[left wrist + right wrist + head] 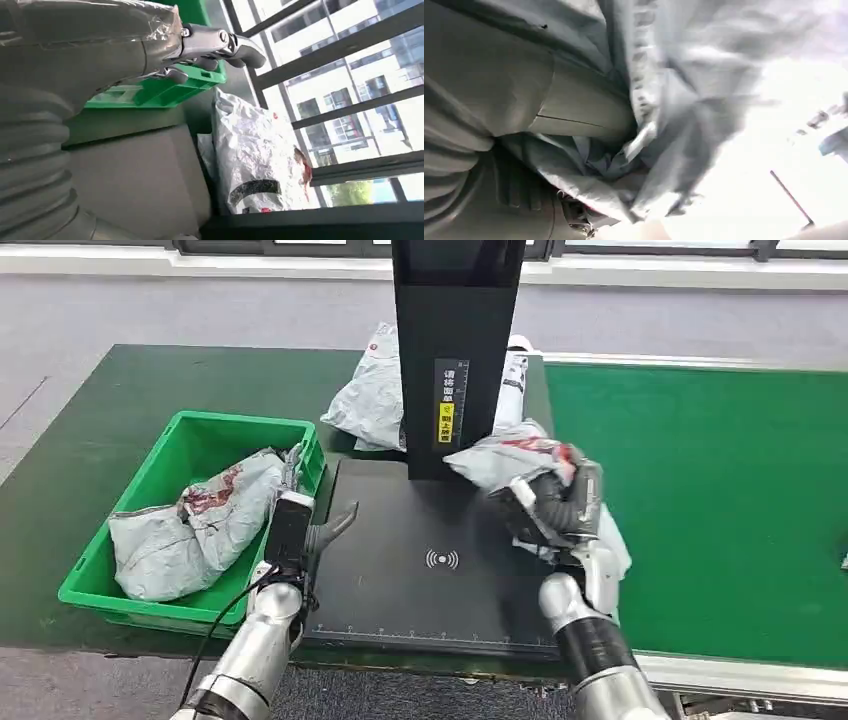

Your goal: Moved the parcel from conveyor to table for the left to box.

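**Right hand holds a parcel over the scan pad**

The right hand [556, 508] grips a grey parcel [515, 455] with red markings, its dark fingers wrapped around the crumpled bag. The parcel sits at the right edge of the black scan pad [420, 570], just in front of the black post [455, 350], at the border of the green conveyor [720, 500]. Whether the bag touches the pad or hangs just above it I cannot tell. In the right wrist view the grey plastic folds [659, 115] press close against the hand [499, 125], blurred.

The left hand [318, 530] is beside the pad's left edge, just by the near right corner of the green box [150, 480]. It holds nothing; its fingers are apart, pointing forward. The left wrist view shows its fingers [220, 42] free in the air over the box rim [150, 92].

Inside the box lies a second grey parcel [195, 525], crumpled, with red marks, filling most of the floor. A third parcel [370, 390] lies on the dark green worktop [90, 430] behind the pad, partly hidden by the post; the left wrist view shows it as a silver-grey bag [255, 150] with black and red print beside the pad [140, 175]. The post bears a small label with yellow and white print [449, 400].
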Robot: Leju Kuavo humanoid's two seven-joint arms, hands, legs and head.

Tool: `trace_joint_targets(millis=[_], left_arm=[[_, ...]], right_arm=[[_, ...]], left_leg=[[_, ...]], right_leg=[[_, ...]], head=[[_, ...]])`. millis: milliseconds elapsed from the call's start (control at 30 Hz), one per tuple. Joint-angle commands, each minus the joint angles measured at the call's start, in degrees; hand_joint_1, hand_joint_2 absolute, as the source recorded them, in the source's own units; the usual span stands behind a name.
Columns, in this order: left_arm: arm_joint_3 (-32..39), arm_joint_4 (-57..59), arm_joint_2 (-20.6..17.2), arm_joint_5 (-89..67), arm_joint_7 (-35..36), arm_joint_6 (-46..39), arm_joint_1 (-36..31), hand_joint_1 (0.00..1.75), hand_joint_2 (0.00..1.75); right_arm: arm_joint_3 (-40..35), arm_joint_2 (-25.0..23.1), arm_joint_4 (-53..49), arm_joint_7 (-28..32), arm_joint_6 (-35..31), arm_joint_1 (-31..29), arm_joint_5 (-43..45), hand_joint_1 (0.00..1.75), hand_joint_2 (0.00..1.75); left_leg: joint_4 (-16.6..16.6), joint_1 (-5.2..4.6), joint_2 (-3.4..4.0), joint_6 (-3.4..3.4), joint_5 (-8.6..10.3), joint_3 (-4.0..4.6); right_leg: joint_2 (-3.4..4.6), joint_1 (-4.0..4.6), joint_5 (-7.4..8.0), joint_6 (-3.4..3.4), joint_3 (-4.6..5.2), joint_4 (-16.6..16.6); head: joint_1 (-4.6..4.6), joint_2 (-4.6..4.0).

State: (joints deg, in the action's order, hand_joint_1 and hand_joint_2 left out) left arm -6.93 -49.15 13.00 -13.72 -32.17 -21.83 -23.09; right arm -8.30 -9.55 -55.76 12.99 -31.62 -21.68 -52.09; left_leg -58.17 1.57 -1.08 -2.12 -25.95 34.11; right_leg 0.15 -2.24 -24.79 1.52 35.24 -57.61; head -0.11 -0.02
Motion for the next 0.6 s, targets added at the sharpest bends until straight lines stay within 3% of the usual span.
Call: trace_joint_targets(millis=[33,233,267,300,600], left_arm=[[-2.0,-2.33,-1.38,-0.04,0.25,1.93,-0.7,0.0,1.75],[-3.16,2.32,-0.52,1.91,-1.11,2.42,-4.68,0.0,1.75],[-3.38,2.28,-0.35,1.96,-1.19,2.52,-4.91,0.0,1.75],[-3.54,2.2,-0.2,2.18,-1.29,2.35,-5.0,0.0,1.75],[-3.74,2.04,-0.33,2.3,-1.2,2.29,-4.86,0.0,1.75]], right_arm=[[-30.55,3.93,-9.26,-4.29,15.74,6.76,4.96,1.75,1.75],[-34.89,5.05,3.54,-4.52,22.94,5.08,4.51,1.69,1.75],[-34.75,4.97,4.77,-4.67,23.32,5.35,4.85,0.59,1.75],[-34.84,4.78,6.48,-5.31,23.73,5.1,4.7,0.07,1.75],[-34.89,4.74,6.77,-5.12,23.61,4.79,4.66,0.07,1.75]], left_leg=[[0.09,0.05,0.22,0.09,-0.15,-0.27],[0.11,0.09,0.04,0.15,-0.01,-0.21],[0.06,0.1,0.03,0.08,-0.02,-0.13],[0.1,0.1,0.07,0.14,-0.02,-0.21],[0.06,0.06,0.09,0.11,-0.03,-0.24]], right_leg=[[0.1,0.12,-0.09,-0.26,-0.2,0.09],[-0.14,0.15,-0.03,-0.24,-0.29,0.2],[-0.11,0.14,-0.04,-0.19,-0.22,0.16],[-0.1,0.16,-0.02,-0.24,-0.3,0.23],[-0.05,0.12,0.04,-0.25,-0.27,0.19]], head=[[0.0,0.02],[0.02,0.0],[0.02,0.0],[0.02,0.02],[0.02,0.0]])
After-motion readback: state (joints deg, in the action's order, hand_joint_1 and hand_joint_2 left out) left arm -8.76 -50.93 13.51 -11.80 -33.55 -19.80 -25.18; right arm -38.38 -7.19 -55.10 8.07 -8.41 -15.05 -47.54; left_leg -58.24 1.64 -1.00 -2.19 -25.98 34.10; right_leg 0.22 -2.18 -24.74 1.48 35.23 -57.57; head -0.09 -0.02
